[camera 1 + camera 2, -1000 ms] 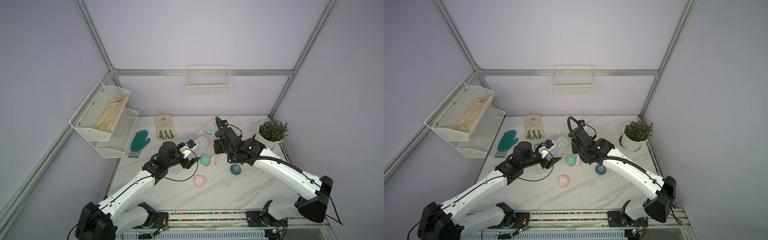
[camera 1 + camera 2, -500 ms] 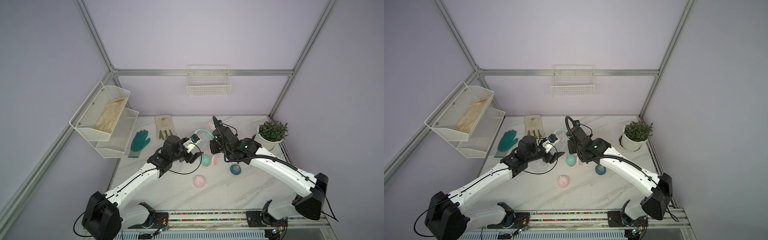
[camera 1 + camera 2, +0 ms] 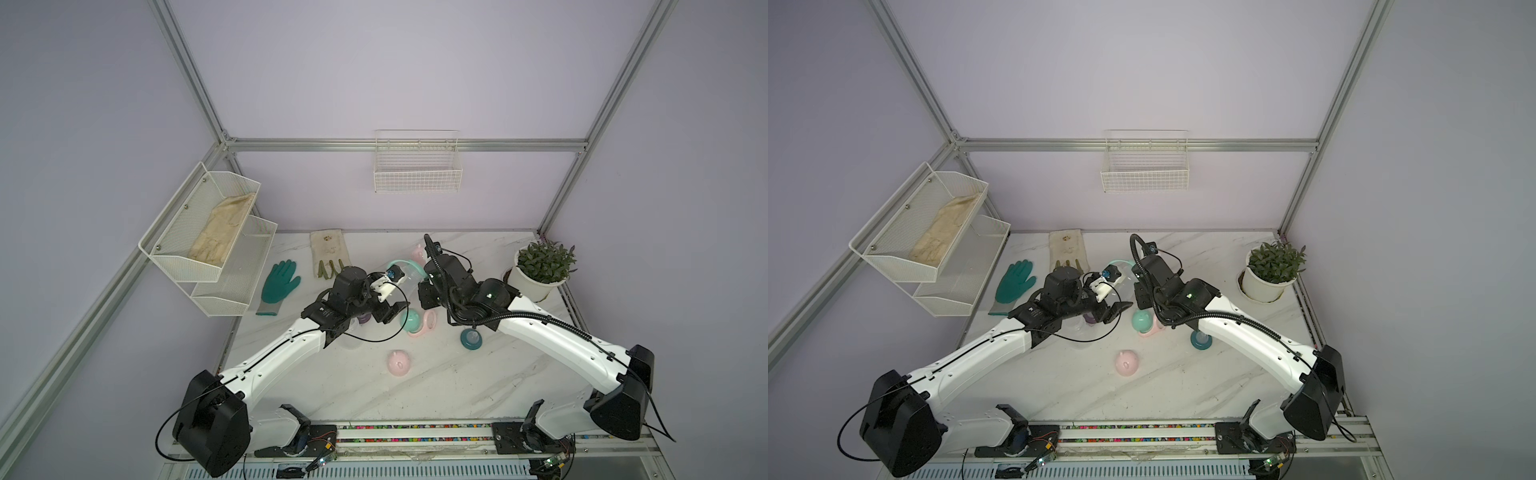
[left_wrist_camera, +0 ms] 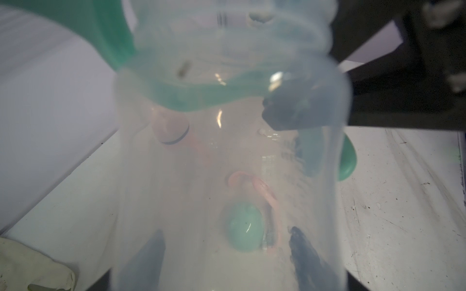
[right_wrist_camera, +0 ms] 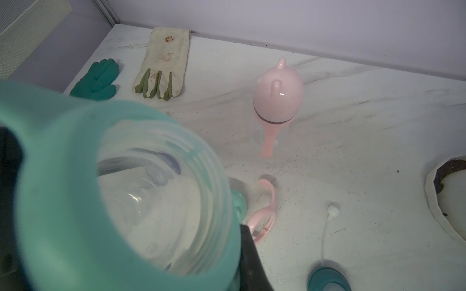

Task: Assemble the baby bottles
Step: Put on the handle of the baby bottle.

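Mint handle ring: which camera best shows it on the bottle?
Right wrist view: the mint handle ring fills the frame around the clear bottle, threads visible. The left wrist view shows it as a band across the upper frame, partly behind the bottle wall. In both top views it is a small arc between the arms.

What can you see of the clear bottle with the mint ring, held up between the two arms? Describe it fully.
The clear bottle is squat, translucent plastic with a threaded, open neck; no nipple collar or cap is on it. A mint handle ring sits around the neck. It is held above the marble table, its mouth towards the right arm. The left end effector grips its body; the right end effector is shut on the ring.
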